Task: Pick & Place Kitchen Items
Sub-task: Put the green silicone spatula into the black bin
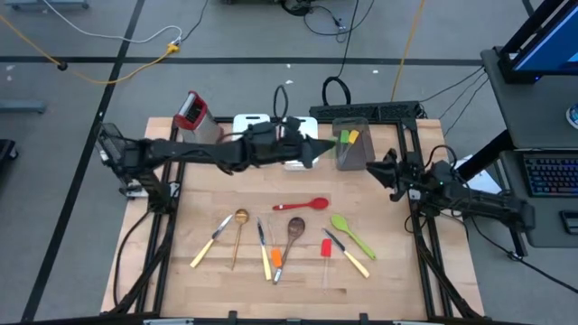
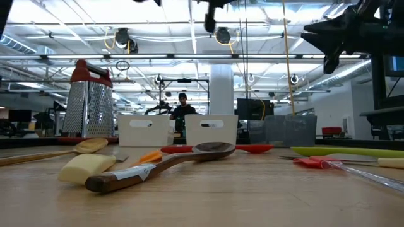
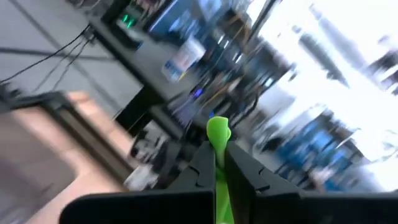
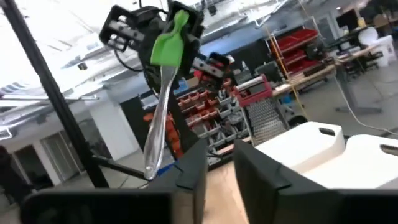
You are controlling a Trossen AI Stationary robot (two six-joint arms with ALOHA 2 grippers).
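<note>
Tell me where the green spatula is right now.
The left gripper holds the green spatula in the air, above the white trays at the table's far middle.

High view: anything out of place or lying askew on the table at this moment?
Nothing looks spilled or damaged. The utensils lie loosely scattered at mixed angles, among them the red spoon, wooden spoon and green spoon. The left gripper holds a green-handled utensil in the air; the right gripper is opening above the table beside the grey tray.

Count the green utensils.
3. A green spoon lies on the table; a green spatula is clamped in the left gripper; a green tip shows in the grey tray, where more may hide.
</note>
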